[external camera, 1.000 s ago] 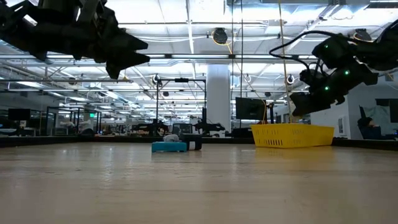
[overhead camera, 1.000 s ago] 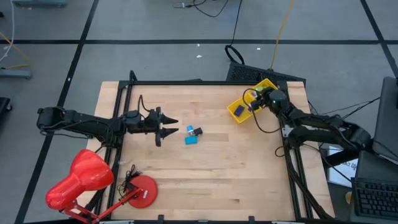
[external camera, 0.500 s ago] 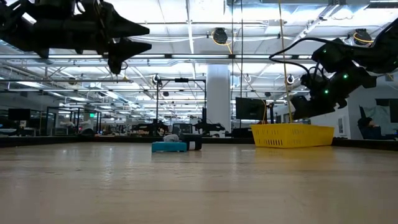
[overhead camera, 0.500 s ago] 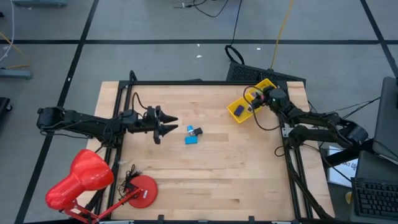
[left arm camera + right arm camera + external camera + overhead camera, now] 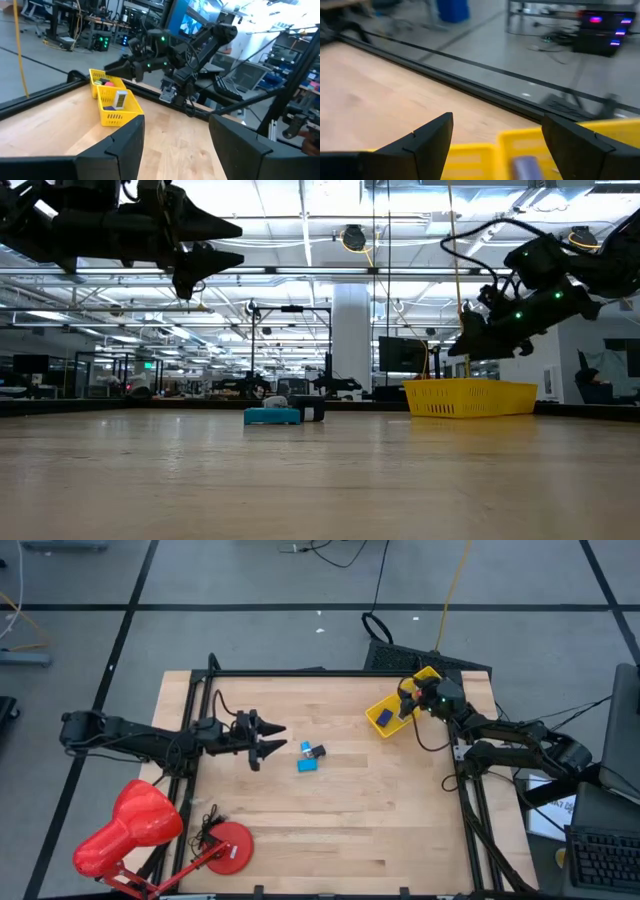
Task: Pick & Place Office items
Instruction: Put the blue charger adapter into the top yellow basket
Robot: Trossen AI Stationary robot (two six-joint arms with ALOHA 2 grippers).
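Two claws wide, empty: left [image 5: 272, 740], right [image 5: 405, 700] over tray [image 5: 385, 726] (no legible writing).

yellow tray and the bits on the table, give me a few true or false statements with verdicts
1. The yellow tray sits near the table's far right corner. True.
2. The right hand hangs over the tray with its fingers apart and nothing between them. True.
3. The teal piece lies inside the tray. False: it lies on the bare wood near the table's middle, beside a black piece.
4. The left hand grips the teal piece. False: its open fingers hang above the table, short of the pieces, holding nothing.
5. The red desk lamp stands at the table's near left corner. True.
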